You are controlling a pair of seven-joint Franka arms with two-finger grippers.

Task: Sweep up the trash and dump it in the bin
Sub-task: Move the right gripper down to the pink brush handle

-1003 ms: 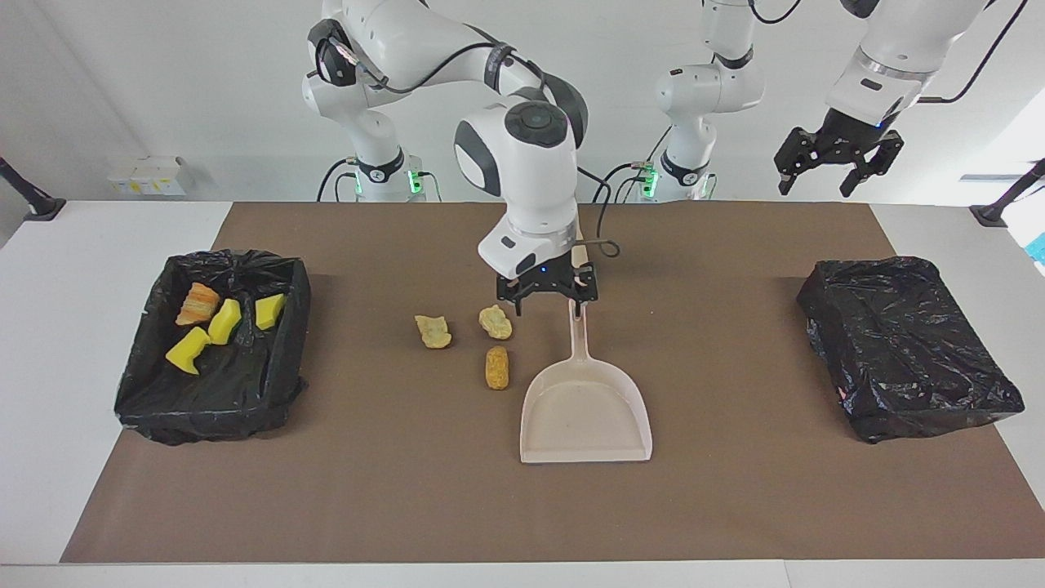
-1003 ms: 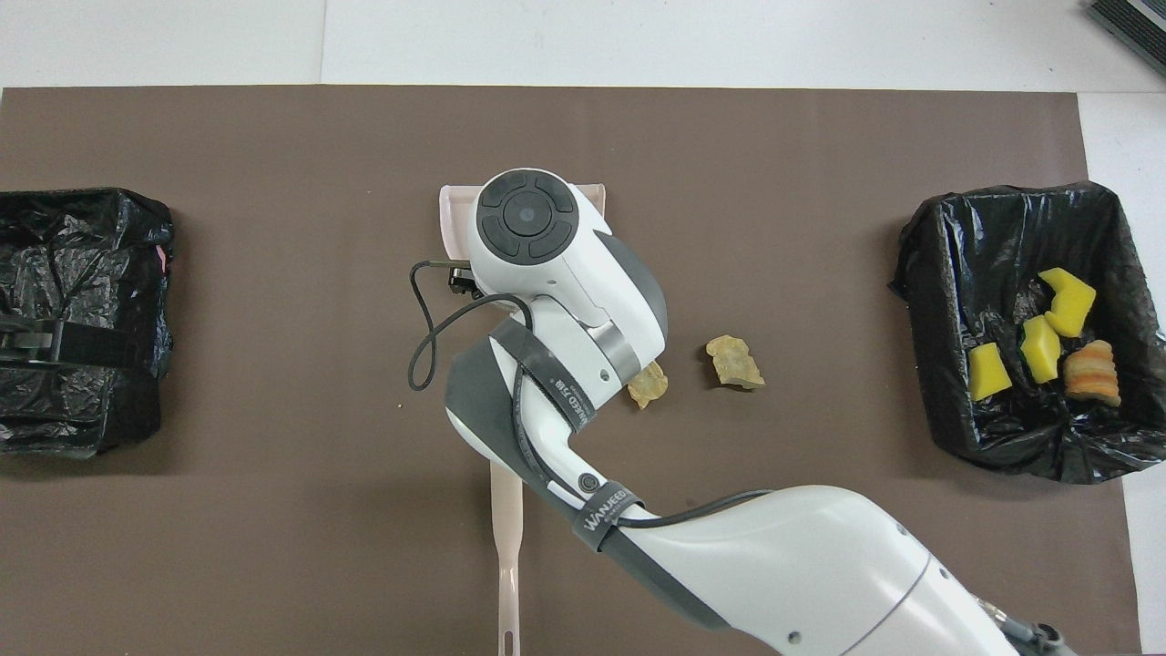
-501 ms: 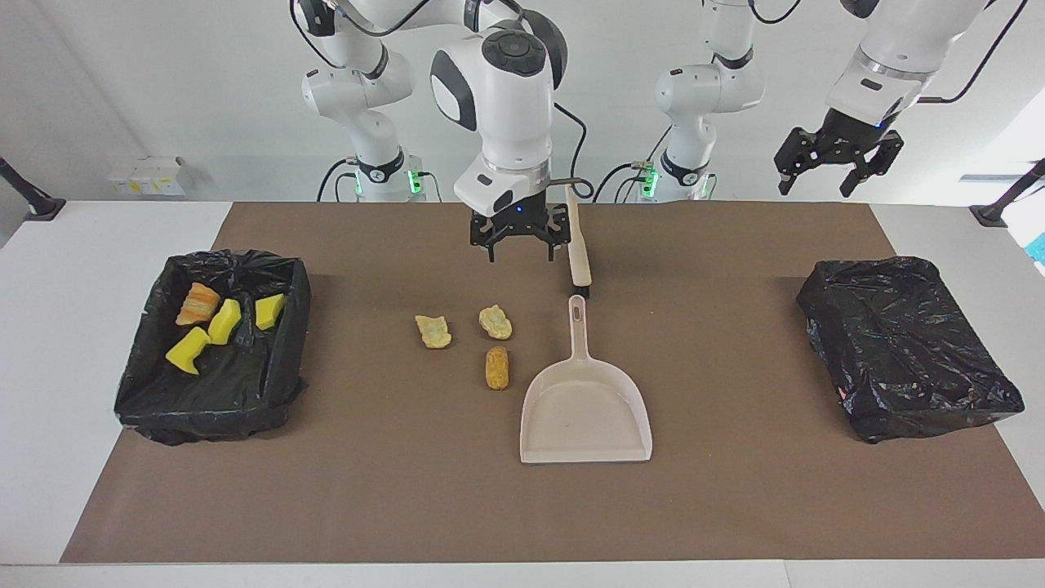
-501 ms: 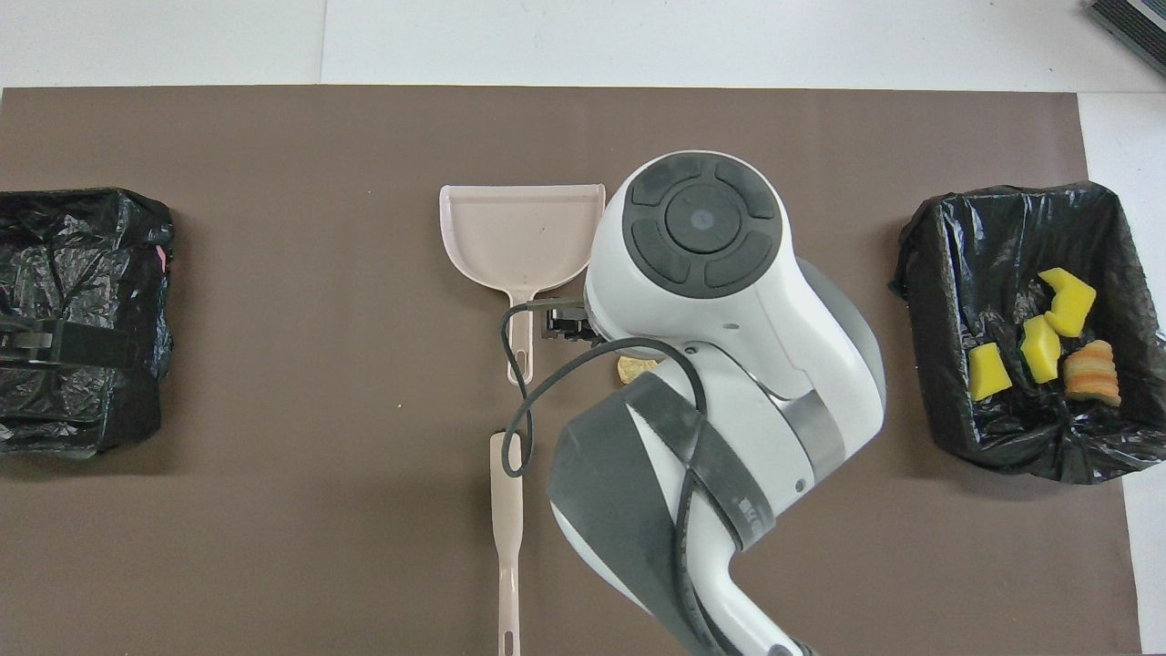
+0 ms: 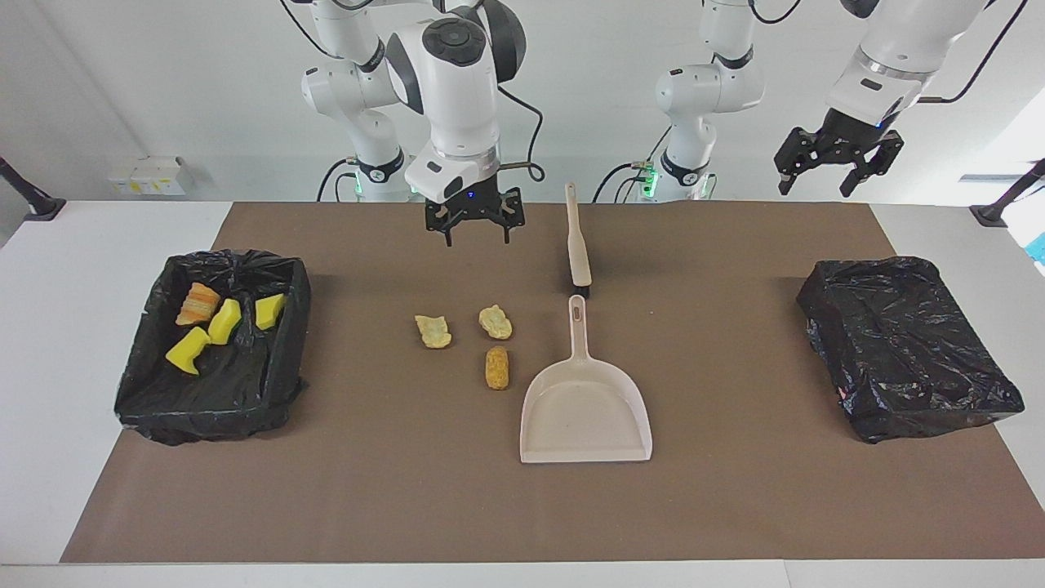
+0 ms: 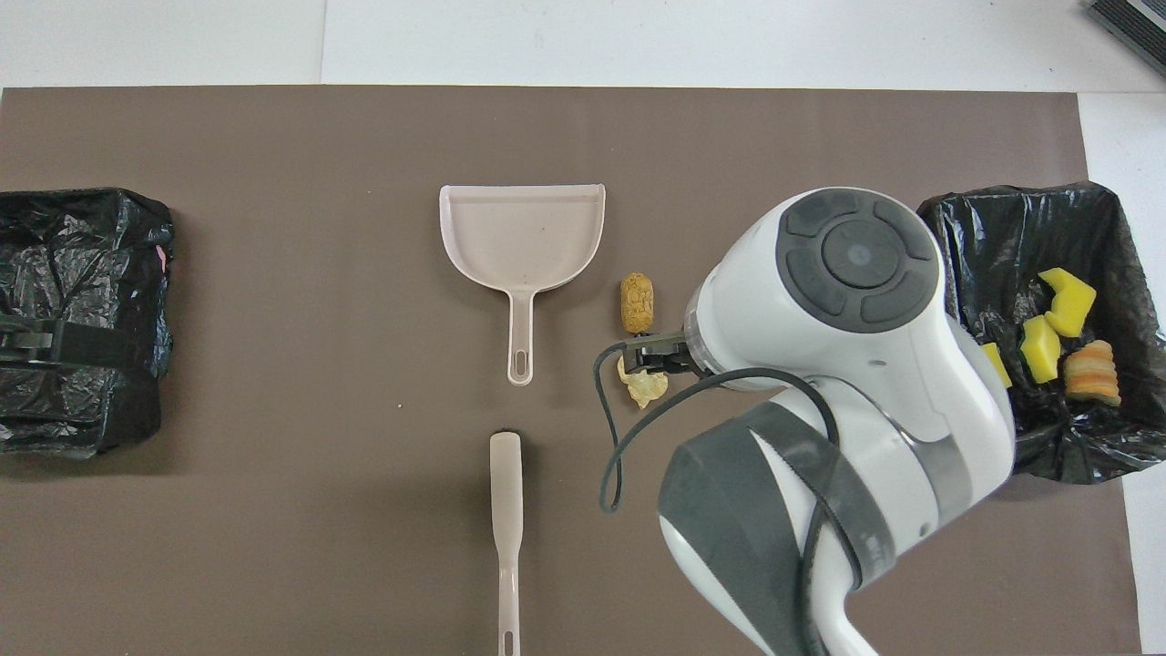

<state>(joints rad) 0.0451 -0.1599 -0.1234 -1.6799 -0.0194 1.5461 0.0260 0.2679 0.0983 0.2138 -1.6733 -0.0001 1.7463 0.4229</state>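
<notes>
Three lumps (image 5: 486,336) lie at the dustpan's (image 5: 586,412) ten o'clock, four scraps (image 5: 214,318) binned, as the empty, wide-open right gripper (image 5: 473,226), a second ago at the dustpan handle, hangs raised, the left gripper (image 5: 838,163) open aloft; careless sweeping could scatter lumps.

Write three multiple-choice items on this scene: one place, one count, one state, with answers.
1. The dustpan lies: A) in a bin B) on the brown mat C) in a hand.
2. Scraps on the mat outside the bin: A) three B) five C) none.
3. The right hand is: A) shut on the brush B) open, holding nothing C) shut on a scrap.

B: the dustpan rests flat on the mat.
A: three tan lumps lie beside the dustpan.
B: its fingers are spread, and the brush lies on the mat.
</notes>
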